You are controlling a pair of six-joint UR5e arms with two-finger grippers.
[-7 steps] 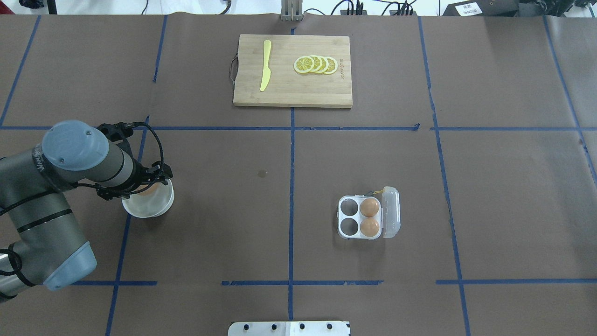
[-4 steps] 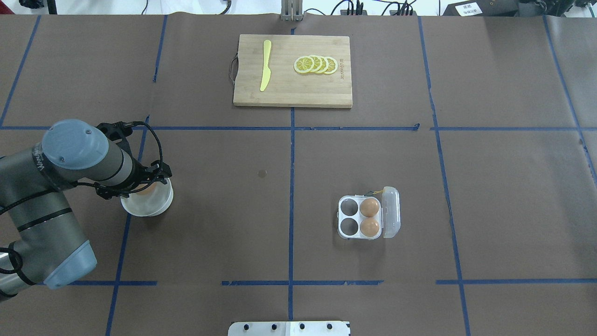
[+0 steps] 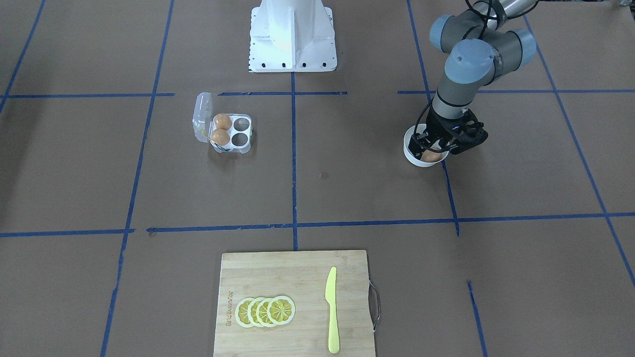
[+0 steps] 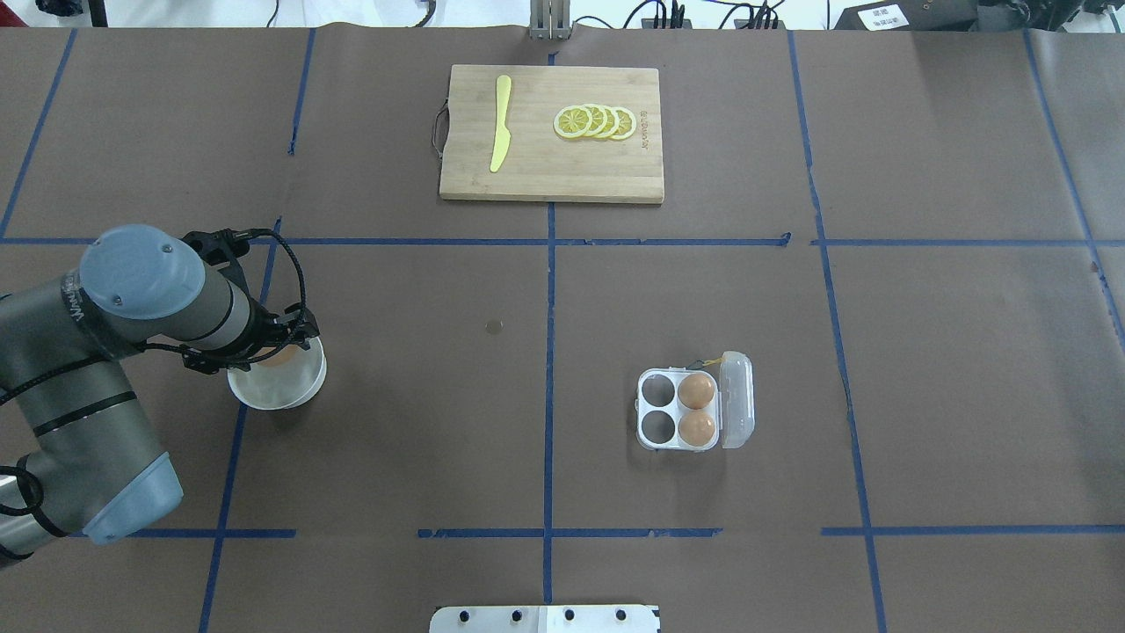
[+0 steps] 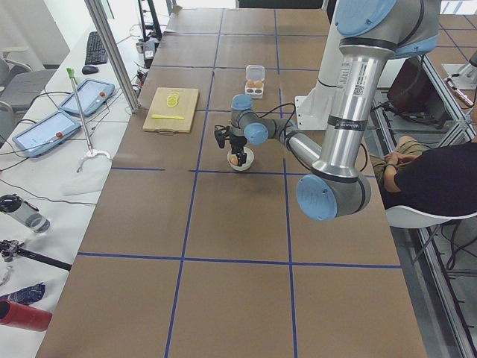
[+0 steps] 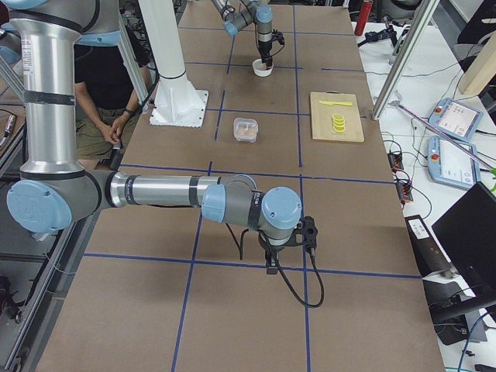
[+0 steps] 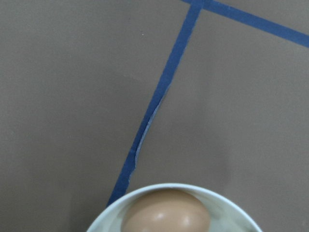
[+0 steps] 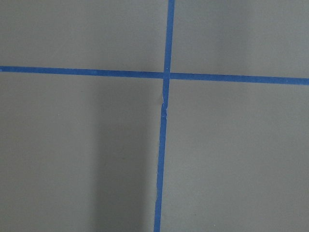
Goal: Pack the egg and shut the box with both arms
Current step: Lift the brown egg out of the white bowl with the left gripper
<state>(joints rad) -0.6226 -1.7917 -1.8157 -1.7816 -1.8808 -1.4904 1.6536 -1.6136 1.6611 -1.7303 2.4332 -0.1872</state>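
Observation:
An orange-brown egg [image 3: 430, 156] lies in a round white bowl [image 3: 409, 148] on the robot's left side; it also shows in the overhead view [image 4: 278, 357] and the left wrist view [image 7: 165, 212]. My left gripper [image 3: 437, 148] hangs straight down over the bowl, its black fingers spread around the egg; it looks open. The clear box [image 4: 675, 410] sits right of centre with its lid [image 4: 736, 400] folded open. Two eggs [image 4: 696, 390] [image 4: 698, 428] fill its right cells and the left cells are empty. My right gripper [image 6: 287, 254] shows only in the right side view, low over bare table; it is open.
A wooden cutting board [image 4: 551, 167] with a yellow knife [image 4: 501, 123] and lemon slices [image 4: 596, 122] lies at the far side. The white pedestal [image 3: 292, 34] stands at the robot's base. A seated person [image 5: 425, 171] is behind the robot.
The left gripper and the bowl under it have hardly moved. The box and its eggs have not moved.

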